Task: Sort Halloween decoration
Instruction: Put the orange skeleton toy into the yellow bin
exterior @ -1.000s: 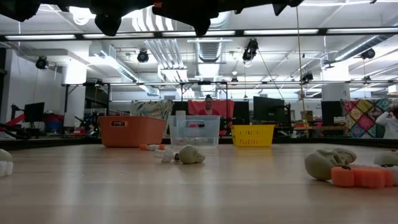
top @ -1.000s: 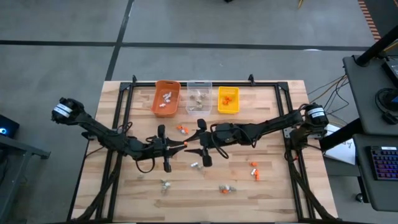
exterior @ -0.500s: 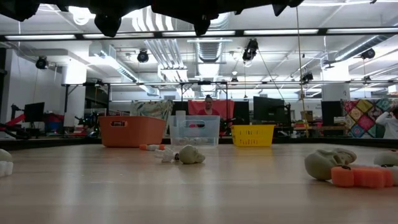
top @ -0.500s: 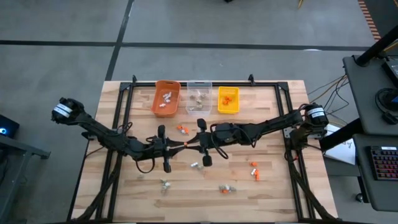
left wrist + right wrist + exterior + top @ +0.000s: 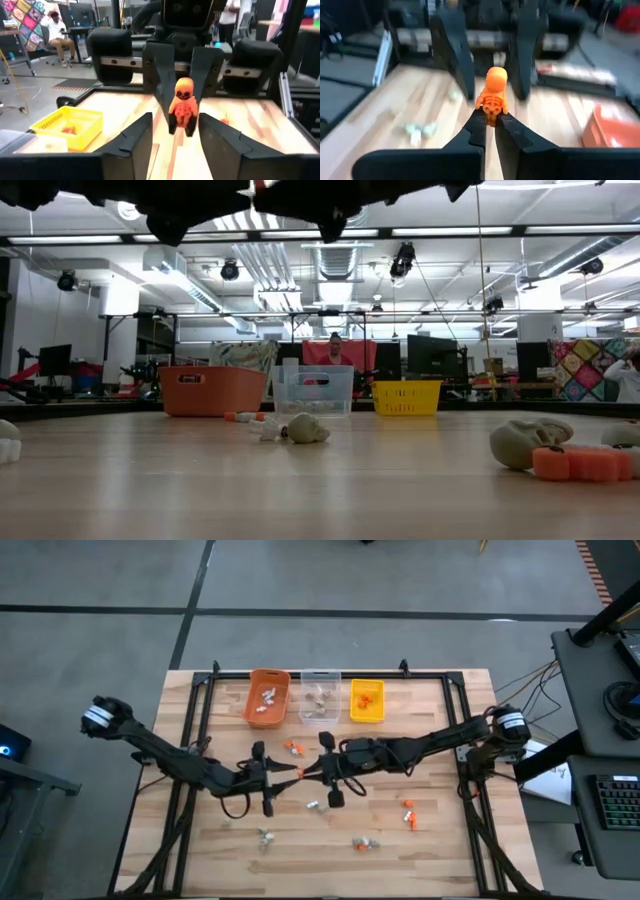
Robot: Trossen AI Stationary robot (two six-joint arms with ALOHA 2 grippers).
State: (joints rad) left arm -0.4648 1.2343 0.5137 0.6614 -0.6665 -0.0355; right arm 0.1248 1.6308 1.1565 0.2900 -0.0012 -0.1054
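Near edge of the surface (image 5: 440, 850): a few loose trinkets, grey-tan and orange, lie scattered; one pair (image 5: 363, 843) sits near centre, an orange pair (image 5: 409, 813) to the right, a pale one (image 5: 266, 835) to the left. Low view shows a grey skull-like piece (image 5: 522, 442) beside an orange one (image 5: 575, 463) at near right. Mid-surface, the two arms meet tip to tip above the boards. Right tool (image 5: 490, 123) is pressed together, pinching the lower end of an orange skeleton (image 5: 492, 95), which stands upright above its fingertips. Left tool (image 5: 175, 131) faces it from the left with fingers spread, one on each side of the skeleton, not touching it as far as the left wrist view shows. Just beyond, two more orange bits (image 5: 292, 747) lie on the boards. Far edge, left to right: orange bin (image 5: 268, 698) with white pieces, clear bin (image 5: 320, 696) with grey-tan pieces, yellow bin (image 5: 367, 701) with orange pieces. Beyond the surface, a person (image 5: 334, 350) sits behind the bins.
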